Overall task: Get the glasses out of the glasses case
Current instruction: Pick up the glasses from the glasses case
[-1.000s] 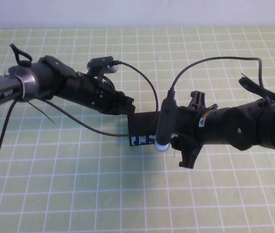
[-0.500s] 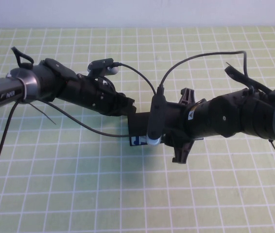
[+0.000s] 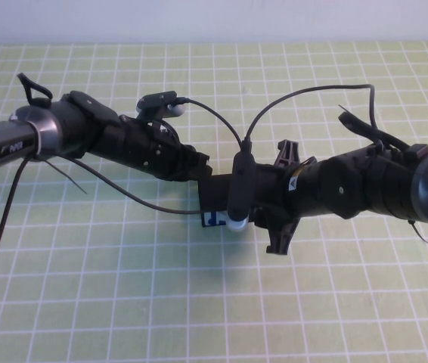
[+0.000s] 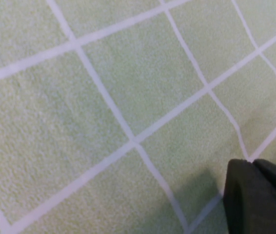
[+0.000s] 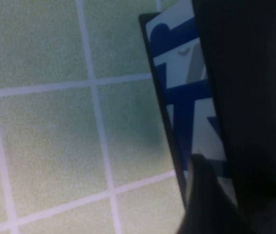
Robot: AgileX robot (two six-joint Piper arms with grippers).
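The glasses case (image 3: 215, 190) lies at the middle of the mat, black on top, with a strip of its white-blue front showing. My left gripper (image 3: 199, 168) is at the case's left end and touches it. My right gripper (image 3: 253, 206) is over the case's right part, mostly hidden under its wrist camera. The right wrist view shows the case's front (image 5: 187, 87) with blue lettering, very close. The left wrist view shows mat and a black shape (image 4: 257, 197) at one corner. The glasses are hidden.
The green mat (image 3: 123, 287) with white grid lines covers the table. Black cables (image 3: 221, 125) loop above both arms and across the mat left of the case. A pale wall runs along the far edge.
My right arm has moved left along the case, and its wrist camera now covers more of the white-blue front. My left arm has barely moved.
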